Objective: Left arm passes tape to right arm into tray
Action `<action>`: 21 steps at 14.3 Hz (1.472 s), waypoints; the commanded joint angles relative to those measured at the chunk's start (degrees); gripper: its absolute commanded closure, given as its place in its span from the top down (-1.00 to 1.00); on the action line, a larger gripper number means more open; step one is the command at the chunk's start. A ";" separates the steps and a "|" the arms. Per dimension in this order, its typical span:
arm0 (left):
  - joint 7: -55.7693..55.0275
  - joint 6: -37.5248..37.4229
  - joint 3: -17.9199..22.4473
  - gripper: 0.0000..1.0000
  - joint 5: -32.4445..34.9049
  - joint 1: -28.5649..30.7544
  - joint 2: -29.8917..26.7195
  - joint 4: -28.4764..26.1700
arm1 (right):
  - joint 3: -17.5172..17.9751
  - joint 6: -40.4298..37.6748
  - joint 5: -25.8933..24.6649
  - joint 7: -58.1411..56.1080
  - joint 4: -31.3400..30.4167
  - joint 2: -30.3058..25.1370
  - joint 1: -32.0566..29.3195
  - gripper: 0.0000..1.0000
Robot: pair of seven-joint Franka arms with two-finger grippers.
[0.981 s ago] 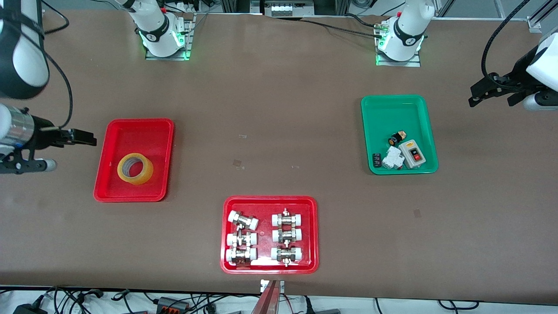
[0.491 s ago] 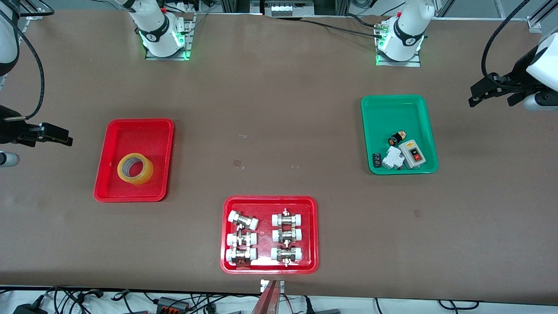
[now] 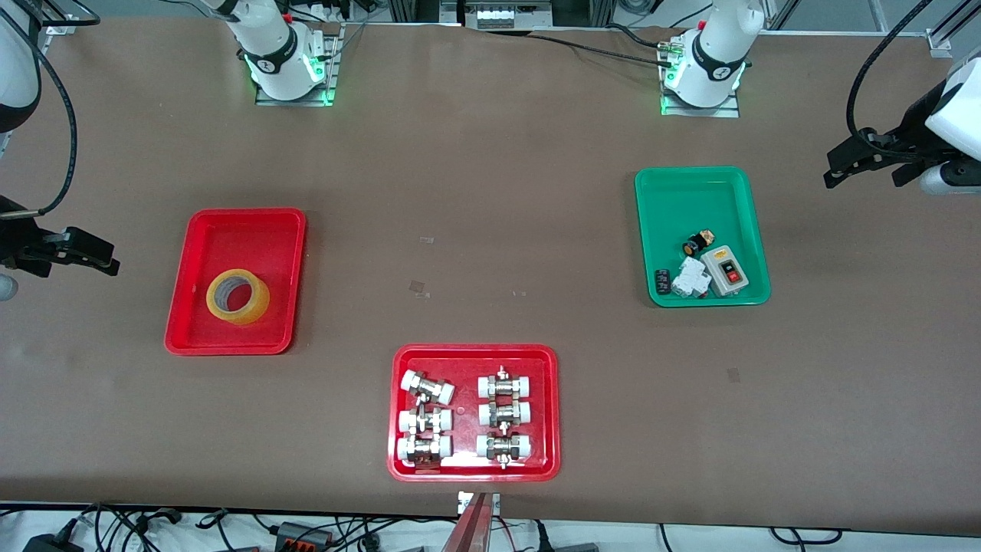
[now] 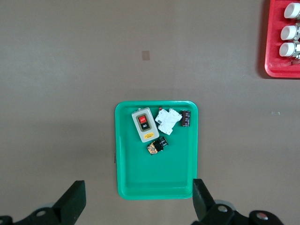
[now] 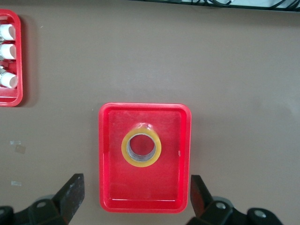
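Both arms run off the front view's side edges; the small parts in the green tray [image 3: 693, 199] are too small to identify.

Brown matte tabletop [image 3: 490, 192] under even overhead light

The surface is covered edge to edge by a dull brown mat, marked by small pale tape scraps [image 3: 418, 287]. Aluminium frame rails [image 3: 939, 34] are seen along the base edge, and tangled black cables [image 3: 153, 525] over a pale floor are seen along the camera edge.
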 commanded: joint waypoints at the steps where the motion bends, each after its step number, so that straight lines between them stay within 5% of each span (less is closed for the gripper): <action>1: -0.34 -0.67 0.13 1.00 -0.95 0.13 0.22 0.91 | -2.15 0.82 -0.85 1.19 -2.65 -2.51 1.93 1.00; 9: -0.43 -0.67 0.30 1.00 -0.07 0.22 0.22 0.91 | -2.06 6.00 -0.77 1.19 -20.22 -14.10 1.93 1.00; 21: 4.05 -0.67 0.30 1.00 0.02 3.12 0.31 0.91 | -2.15 0.55 -0.06 0.49 -19.44 -15.70 1.93 1.00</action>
